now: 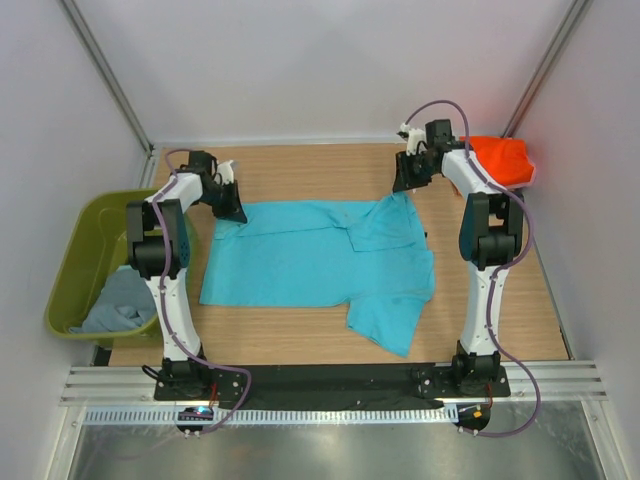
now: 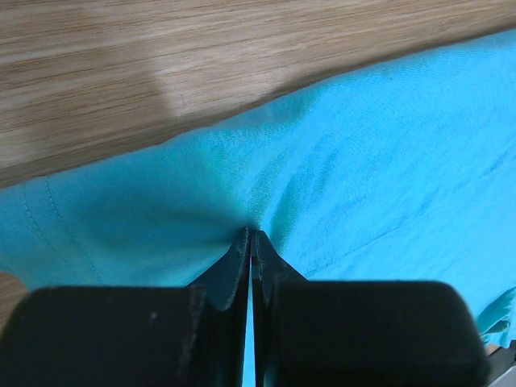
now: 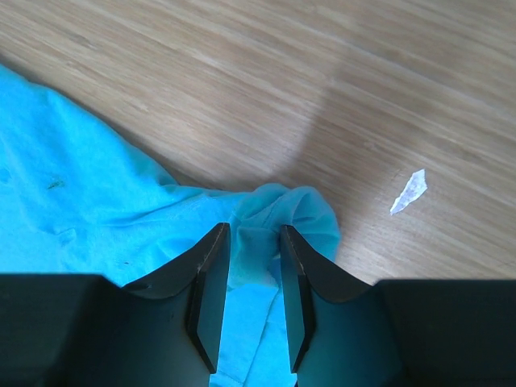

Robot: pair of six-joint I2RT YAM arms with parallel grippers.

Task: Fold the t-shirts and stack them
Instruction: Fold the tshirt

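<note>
- The left arm point(image 1: 165, 270) stands up from its base at the near edge. It bends at the elbow and reaches to the far left part of the tabletop point(image 1: 300, 165), with its wrist tipped down.
- The left fingers point(image 1: 236, 212) are pressed together on the far left edge of the turquoise t-shirt point(image 1: 310, 265). The wrist view shows a thin fold of the cloth pinched between the tips.
- The right arm point(image 1: 485, 260) rises the same way on the right side, and its forearm stretches to the far right, wrist tipped down and leftward.
- The right fingers point(image 1: 404, 186) sit at the far right corner of the same shirt. In the wrist view they stand slightly apart, closing on a thick bunch of turquoise cloth that fills the gap between them.
- The turquoise t-shirt lies spread over the middle of the tabletop. It is mostly flat, and one sleeve juts toward the near edge, right of centre.
- Three t-shirts show. Besides the turquoise one, an orange-red t-shirt point(image 1: 500, 160) lies bunched in the far right corner, just beside the right wrist.
- The third, a grey-blue t-shirt point(image 1: 115, 300), lies crumpled inside the bin point(image 1: 75, 245).
- There are two arms and one olive-green bin, which sits off the left side of the tabletop.
- One small white scrap point(image 3: 409, 192) lies on the bare wood near the right fingers.
</note>
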